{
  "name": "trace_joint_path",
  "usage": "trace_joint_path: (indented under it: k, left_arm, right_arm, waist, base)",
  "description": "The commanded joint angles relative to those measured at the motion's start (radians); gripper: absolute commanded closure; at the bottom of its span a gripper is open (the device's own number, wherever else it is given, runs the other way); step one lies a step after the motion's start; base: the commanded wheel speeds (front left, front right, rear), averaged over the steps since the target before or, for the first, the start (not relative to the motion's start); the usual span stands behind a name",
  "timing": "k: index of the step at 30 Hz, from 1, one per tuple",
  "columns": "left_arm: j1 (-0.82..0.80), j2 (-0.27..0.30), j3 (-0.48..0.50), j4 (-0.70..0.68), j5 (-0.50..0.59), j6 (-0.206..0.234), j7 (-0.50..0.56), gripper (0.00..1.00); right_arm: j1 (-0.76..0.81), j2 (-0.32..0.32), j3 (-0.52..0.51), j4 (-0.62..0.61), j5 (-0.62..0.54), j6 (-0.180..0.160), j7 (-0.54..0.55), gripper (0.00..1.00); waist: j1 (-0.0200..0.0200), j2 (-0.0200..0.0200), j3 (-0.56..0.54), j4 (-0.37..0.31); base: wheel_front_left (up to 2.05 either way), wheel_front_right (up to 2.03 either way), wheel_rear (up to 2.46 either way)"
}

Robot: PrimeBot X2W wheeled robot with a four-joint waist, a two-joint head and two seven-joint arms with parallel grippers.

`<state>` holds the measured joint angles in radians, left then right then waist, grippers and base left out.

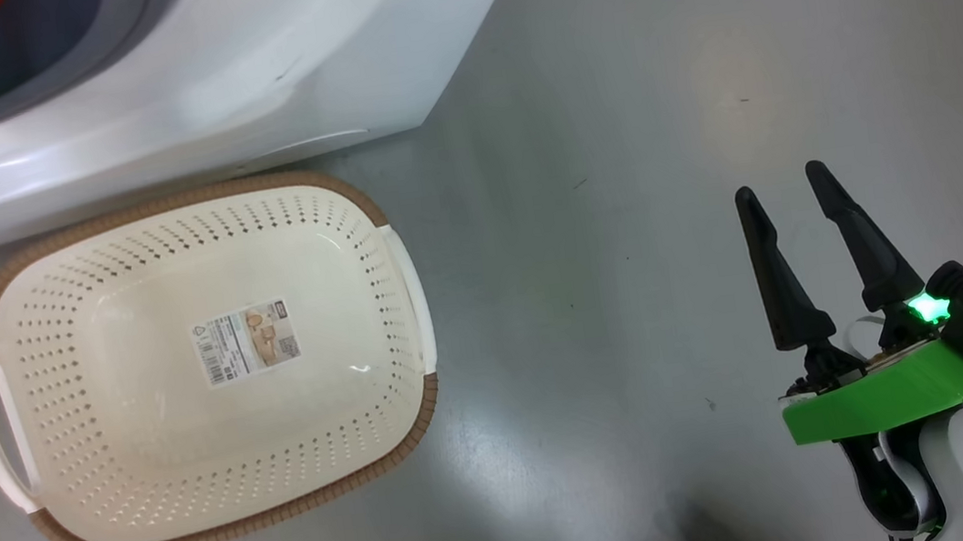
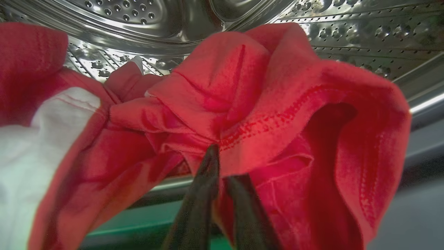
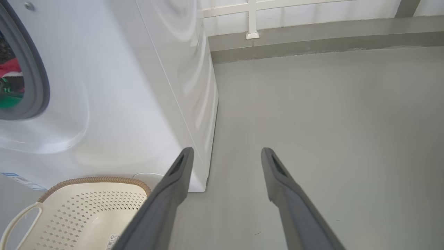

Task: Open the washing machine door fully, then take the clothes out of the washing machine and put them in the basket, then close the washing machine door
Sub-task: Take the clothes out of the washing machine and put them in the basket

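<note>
Inside the steel drum (image 2: 138, 14), the left gripper (image 2: 223, 163) has its two dark fingers pinched onto a fold of the clothes (image 2: 249, 86). So the robot looks to be in step two, getting the red garment out of the washing machine (image 1: 252, 50). Next move probably calls for backing that arm out over the grey gasket (image 3: 34, 69) without snagging. Then it has to swing down to the basket (image 1: 161, 204), which sits on the floor (image 1: 609, 108) at about 8 o'clock in the head view, touching or just shy of the washer's front, with nothing in it but a sticker. The right gripper (image 1: 780, 183) hangs at 4 o'clock, fingers spread wide, holding nothing. Murky bits: one left fingertip is buried under fabric, so how much cloth is really caught is anyone's guess. The white panel at 9 o'clock in the left wrist view runs off the edge, and how far the washing machine door stands open can't be told.
</note>
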<state>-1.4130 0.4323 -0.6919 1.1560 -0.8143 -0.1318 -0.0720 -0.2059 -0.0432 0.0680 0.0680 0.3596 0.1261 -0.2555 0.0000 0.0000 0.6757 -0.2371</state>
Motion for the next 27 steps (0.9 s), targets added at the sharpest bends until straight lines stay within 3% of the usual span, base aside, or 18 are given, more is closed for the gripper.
trace_joint_path:
  k: [1, 18, 27]
  left_arm:
    - [-0.006, 0.042, 0.000, -0.022, -0.013, 0.001, -0.016, 1.00]
    - [0.117, -0.003, -0.004, -0.089, -0.132, 0.001, -0.188, 1.00]
    - [0.304, -0.009, 0.258, -0.291, 0.010, 0.001, -0.190, 1.00]
  right_arm:
    - [0.004, -0.007, 0.016, -0.024, -0.003, 0.005, -0.006, 0.00]
    - [0.017, -0.007, -0.019, -0.006, -0.048, 0.005, -0.006, 0.00]
    - [0.041, -0.007, -0.048, 0.007, -0.075, 0.005, -0.006, 0.00]
  waist:
    - [0.0000, 0.0000, -0.002, 0.004]
    - [0.0000, 0.0000, -0.115, 0.093]
    - [0.0000, 0.0000, -0.187, 0.149]
  base:
    - [0.00, 0.00, 0.00]
    - [0.00, 0.00, 0.00]
    - [0.00, 0.00, 0.00]
